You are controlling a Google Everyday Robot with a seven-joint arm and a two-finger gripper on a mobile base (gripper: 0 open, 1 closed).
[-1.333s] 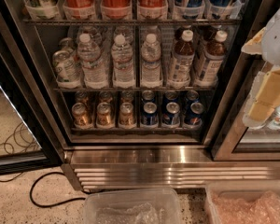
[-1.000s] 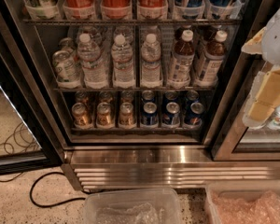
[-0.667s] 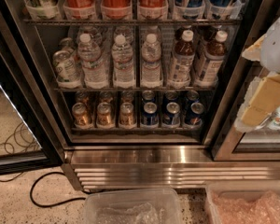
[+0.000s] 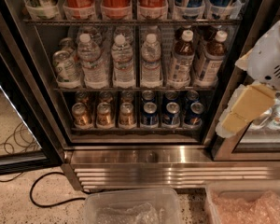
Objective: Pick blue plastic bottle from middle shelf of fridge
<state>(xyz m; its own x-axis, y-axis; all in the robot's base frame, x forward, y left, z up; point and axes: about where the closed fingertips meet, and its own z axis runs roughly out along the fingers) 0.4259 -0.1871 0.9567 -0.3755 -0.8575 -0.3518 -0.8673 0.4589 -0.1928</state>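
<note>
Gripper (image 4: pixel 240 112) is hovering low at the fridge's (image 4: pixel 154 169) right side.
Blue plastic bottle (image 4: pixel 209 62) is standing upright, up and left of it (how wide it is gaping, I cannot tell).

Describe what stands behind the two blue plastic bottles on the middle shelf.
Dark tops of more bottles show behind the blue plastic bottles; their bodies are covered. The pincer hangs at right.

One near view, looking down into fridge (image 4: pixel 144 158), claw (image 4: pixel 239 113) at right
</note>
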